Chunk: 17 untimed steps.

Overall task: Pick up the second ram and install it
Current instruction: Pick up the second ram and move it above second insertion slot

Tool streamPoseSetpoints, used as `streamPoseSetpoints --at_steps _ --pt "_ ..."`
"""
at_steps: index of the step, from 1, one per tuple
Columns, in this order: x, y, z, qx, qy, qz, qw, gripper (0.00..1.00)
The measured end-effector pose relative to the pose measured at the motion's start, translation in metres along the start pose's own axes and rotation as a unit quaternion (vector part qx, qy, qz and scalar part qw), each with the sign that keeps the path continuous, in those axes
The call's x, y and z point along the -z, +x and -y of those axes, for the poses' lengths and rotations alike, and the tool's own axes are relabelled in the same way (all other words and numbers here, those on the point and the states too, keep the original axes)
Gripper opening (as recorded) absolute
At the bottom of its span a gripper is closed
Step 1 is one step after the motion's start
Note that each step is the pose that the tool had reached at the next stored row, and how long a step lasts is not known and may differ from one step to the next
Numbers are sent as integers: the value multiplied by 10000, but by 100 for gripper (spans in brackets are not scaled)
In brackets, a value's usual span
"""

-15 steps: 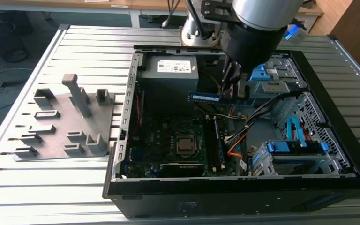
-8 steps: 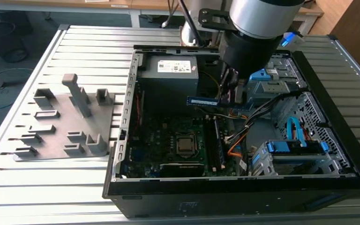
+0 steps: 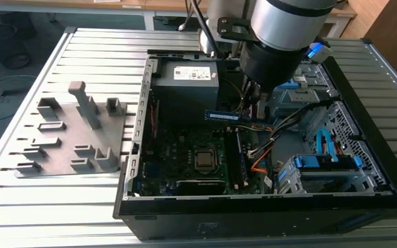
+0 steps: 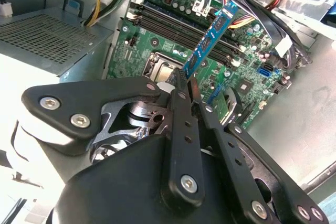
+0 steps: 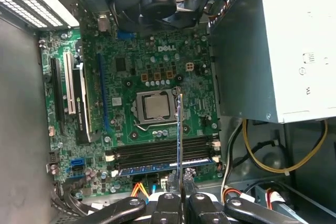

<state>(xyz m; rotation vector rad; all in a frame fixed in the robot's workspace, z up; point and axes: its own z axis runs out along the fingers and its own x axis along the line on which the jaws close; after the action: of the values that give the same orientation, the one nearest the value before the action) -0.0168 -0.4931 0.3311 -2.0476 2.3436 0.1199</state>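
The gripper (image 4: 185, 83), fingers closed on one end of the second ram (image 4: 210, 39), holds it above the motherboard (image 5: 121, 124), apparently to line up with the memory slots (image 5: 157, 154)

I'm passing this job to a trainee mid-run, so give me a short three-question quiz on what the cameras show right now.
1. True or false: the hand is shut on the second ram.
2. Multiple choice: the second ram is A) fully seated, B) held in the air above the motherboard, C) dropped and lying flat.
3. Fill in: in the exterior view, the grey fixture sits on that view's ____ side of the computer case.

Key: 1 true; 2 B; 3 left.
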Motion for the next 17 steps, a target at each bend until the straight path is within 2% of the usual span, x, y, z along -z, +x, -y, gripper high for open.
streamPoseSetpoints --at_steps 17 --pt "-152 68 -4 0 0 0 10000 14"
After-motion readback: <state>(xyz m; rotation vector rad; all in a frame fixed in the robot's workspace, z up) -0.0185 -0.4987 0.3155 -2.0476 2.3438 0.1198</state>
